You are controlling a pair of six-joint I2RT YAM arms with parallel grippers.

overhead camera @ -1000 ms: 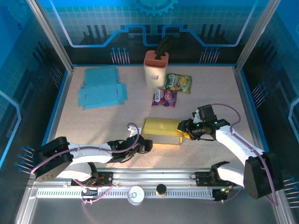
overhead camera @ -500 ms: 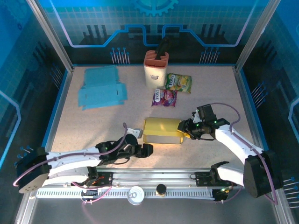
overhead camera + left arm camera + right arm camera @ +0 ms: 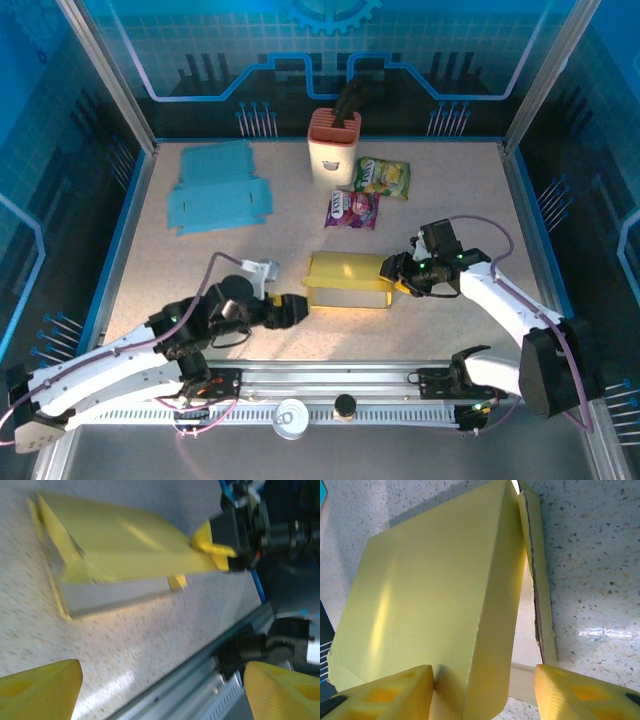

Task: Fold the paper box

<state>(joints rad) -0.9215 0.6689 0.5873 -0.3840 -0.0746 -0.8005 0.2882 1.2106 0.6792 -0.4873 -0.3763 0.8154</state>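
Yellow box (image 3: 347,279) at centre frame, lid (image 3: 420,605) loosely down, side flap (image 3: 537,570) untucked. Right gripper (image 3: 398,275) straddles its right end, jaws apart; grip uncertain. Left gripper (image 3: 298,306) just lower left, jaws wide, empty. Risk: unbraced box slides, lid springs up.

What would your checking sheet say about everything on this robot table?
Surface: speckled table, no spills seen.
Job's things: yellow box mid-table, partly folded, an end flap ajar; blue sheets lying flat, far left.
Clutter: holder, green packet, purple packet, at the back.
Grippers: left gripper open, short of the box; right gripper open, straddling the box's right end.
Cables: purple cables loop over both arms.
Surroundings: blue walls, metal rail in front.
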